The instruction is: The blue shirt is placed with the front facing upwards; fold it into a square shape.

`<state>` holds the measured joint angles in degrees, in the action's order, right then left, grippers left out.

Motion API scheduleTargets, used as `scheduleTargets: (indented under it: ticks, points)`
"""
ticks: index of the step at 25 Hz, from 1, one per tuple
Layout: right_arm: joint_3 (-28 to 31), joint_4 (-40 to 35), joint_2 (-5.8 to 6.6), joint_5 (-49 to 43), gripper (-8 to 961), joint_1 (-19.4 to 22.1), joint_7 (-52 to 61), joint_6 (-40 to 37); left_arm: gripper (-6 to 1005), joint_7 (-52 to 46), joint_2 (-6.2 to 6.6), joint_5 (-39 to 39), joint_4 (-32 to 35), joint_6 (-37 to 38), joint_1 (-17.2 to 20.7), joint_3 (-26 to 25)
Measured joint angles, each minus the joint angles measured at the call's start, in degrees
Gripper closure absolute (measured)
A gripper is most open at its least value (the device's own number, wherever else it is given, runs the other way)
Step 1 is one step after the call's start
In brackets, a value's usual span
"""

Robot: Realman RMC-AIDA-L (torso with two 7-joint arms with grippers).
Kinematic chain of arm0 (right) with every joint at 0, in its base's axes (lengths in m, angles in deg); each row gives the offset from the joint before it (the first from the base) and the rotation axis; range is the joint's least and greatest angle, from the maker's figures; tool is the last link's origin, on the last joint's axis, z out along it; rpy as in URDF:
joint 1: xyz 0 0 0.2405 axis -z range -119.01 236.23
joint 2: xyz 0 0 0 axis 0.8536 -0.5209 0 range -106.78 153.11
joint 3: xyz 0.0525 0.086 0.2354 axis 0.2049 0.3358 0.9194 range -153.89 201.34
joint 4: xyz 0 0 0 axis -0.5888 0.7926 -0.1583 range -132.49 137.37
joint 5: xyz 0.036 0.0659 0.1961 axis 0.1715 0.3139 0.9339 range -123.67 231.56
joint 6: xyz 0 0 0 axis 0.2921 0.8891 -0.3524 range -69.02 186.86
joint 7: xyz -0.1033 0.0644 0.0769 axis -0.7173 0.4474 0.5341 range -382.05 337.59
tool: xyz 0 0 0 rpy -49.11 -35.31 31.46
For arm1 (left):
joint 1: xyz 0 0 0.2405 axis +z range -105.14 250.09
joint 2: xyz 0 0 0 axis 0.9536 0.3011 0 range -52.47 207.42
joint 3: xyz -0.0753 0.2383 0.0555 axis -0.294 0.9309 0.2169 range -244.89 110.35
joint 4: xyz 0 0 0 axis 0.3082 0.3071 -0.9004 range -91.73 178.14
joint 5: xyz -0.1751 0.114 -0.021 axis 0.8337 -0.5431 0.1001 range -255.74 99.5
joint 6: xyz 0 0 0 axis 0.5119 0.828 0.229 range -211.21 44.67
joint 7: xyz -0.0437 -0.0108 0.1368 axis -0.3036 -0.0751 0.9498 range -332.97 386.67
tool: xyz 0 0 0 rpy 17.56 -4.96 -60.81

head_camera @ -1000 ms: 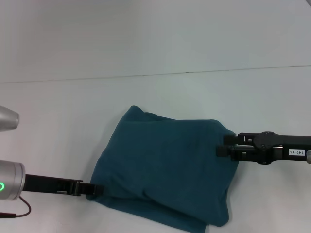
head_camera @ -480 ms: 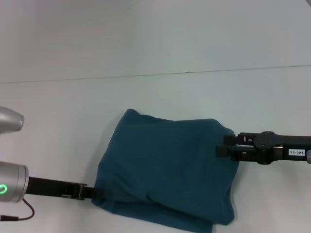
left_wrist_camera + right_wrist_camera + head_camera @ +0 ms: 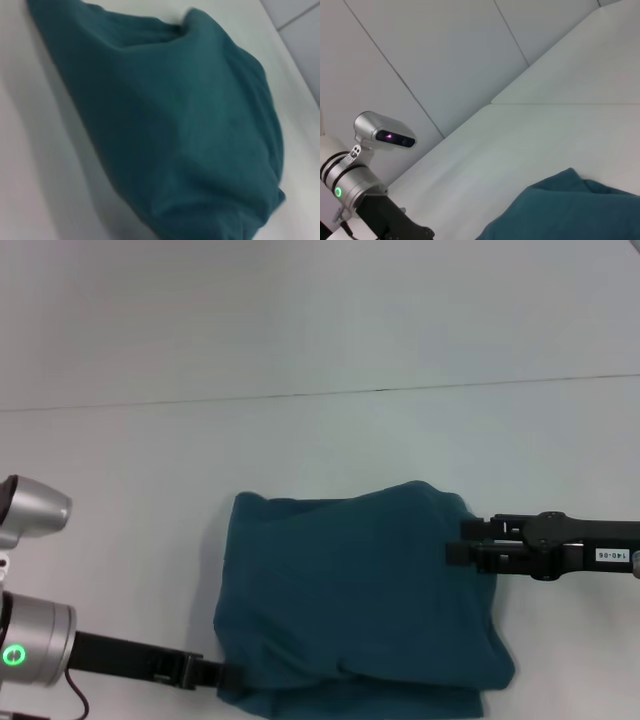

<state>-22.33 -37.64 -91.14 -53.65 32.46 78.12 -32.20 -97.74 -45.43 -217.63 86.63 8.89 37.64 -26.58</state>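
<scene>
White table (image 3: 320, 330) | blue shirt (image 3: 350, 600) bundled | fingers' state: left closed on the shirt, right cannot tell

a bare lab-like test space: plain white table (image 3: 320, 440), pale panelled wall (image 3: 420, 60)

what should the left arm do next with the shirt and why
Probably let go of that corner. The left gripper is at the near left corner of the blue shirt, whose near edge looks bunched and uneven, while the right gripper is at the opposite side.
</scene>
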Motion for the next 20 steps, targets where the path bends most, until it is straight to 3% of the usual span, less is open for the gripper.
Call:
scheduleTargets:
  ticks: [15,20]
  points:
    - [0.0,0.0,0.06,-0.1,230,0.1,-0.4,-0.7,956,0.3,0.21,0.2,0.1,2.5,1.1,-0.7]
    - [0.7,0.0,0.27,0.2,230,0.3,-0.6,-0.9,779,0.4,1.26,0.5,2.2,1.7,1.9,-4.8]
